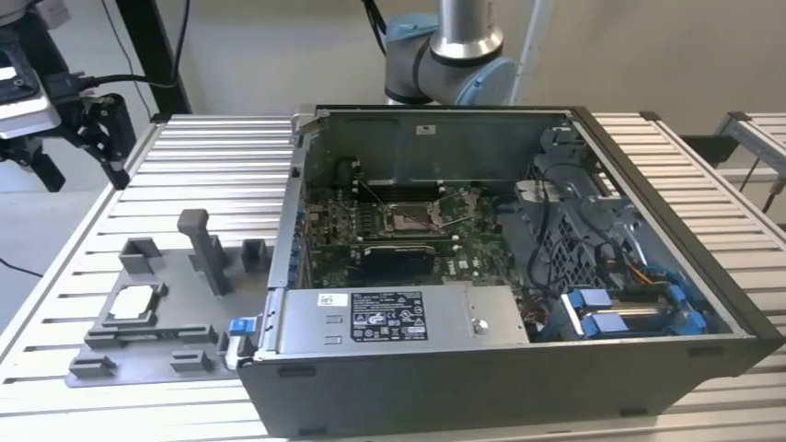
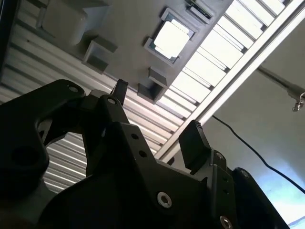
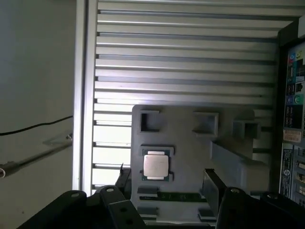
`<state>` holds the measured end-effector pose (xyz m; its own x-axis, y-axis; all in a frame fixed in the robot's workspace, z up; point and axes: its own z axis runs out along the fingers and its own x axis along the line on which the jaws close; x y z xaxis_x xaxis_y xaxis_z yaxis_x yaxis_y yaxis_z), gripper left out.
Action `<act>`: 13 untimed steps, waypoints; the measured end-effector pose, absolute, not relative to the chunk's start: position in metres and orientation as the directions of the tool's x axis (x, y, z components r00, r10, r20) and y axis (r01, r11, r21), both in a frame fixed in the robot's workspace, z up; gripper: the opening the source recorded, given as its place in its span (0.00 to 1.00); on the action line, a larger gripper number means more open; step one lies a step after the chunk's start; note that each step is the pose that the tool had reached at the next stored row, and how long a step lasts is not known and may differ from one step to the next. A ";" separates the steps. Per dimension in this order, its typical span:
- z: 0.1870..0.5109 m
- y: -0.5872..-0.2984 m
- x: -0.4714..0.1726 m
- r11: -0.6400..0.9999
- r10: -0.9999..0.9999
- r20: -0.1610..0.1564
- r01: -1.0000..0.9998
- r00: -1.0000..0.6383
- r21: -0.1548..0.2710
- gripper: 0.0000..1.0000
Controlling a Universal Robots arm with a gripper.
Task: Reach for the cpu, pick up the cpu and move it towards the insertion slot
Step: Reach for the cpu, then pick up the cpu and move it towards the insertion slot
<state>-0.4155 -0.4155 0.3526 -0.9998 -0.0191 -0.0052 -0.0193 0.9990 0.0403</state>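
Observation:
The cpu [image 1: 138, 299] is a small silvery square lying flat in a recess of the grey fixture plate [image 1: 184, 331], at the exterior view's left. It also appears in both wrist views, cpu [image 3: 156, 165] and cpu [image 2: 171, 39], unobstructed. My gripper [image 1: 84, 173] hangs well above the table's far left corner, apart from the chip. It is open with nothing between its black fingers [image 3: 211, 183], and the gripper [image 2: 157, 114] looks down toward the fixture. The insertion slot [image 1: 410, 216] is a metal-framed socket on the green board inside the open computer case.
The open computer case [image 1: 687, 359] takes up the slatted table's [image 1: 221, 157] middle and right. Upright grey blocks [image 1: 202, 244] stand on the fixture plate near the chip. The arm's base [image 1: 448, 55] rises behind the case. A black cable [image 2: 248, 148] runs off the table edge.

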 end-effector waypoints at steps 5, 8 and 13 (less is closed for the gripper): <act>0.353 -0.416 -0.416 0.999 -0.019 -0.005 -0.019 -1.000 0.040 1.00; 0.353 -0.415 -0.417 0.999 -0.019 -0.005 -0.019 -1.000 0.040 1.00; 0.348 -0.415 -0.417 0.999 -0.019 -0.003 -0.019 -1.000 0.040 1.00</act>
